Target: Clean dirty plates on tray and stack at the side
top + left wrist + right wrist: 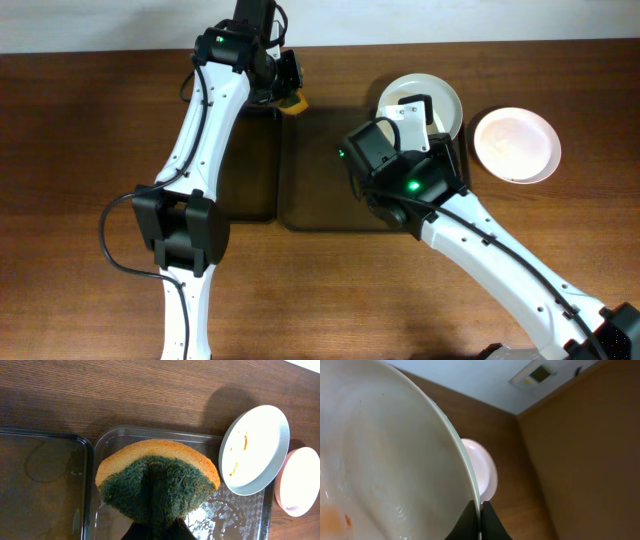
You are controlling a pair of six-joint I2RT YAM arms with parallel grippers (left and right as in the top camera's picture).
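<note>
Closest to the right wrist lens, the right gripper (481, 519) is clamping the rim of an orange-smeared round white plate (380, 460), holding it tilted at the 1 o'clock corner of a dark plastic tray (150, 434). At the tray's 11 o'clock, the left gripper (288, 90) is squeezing an orange-and-green sponge (157, 482). Farther out, at the white plate's 3 o'clock, a round pink plate (515, 145) is lying on the brown wooden table (80, 120).

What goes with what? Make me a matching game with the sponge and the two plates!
Things:
1. sponge
2. white plate
3. pink plate

Clues:
A. has orange smears on it
B. lies flat on the bare table
C. green on one side, orange on the other

Pairs: 1-C, 2-A, 3-B
</note>
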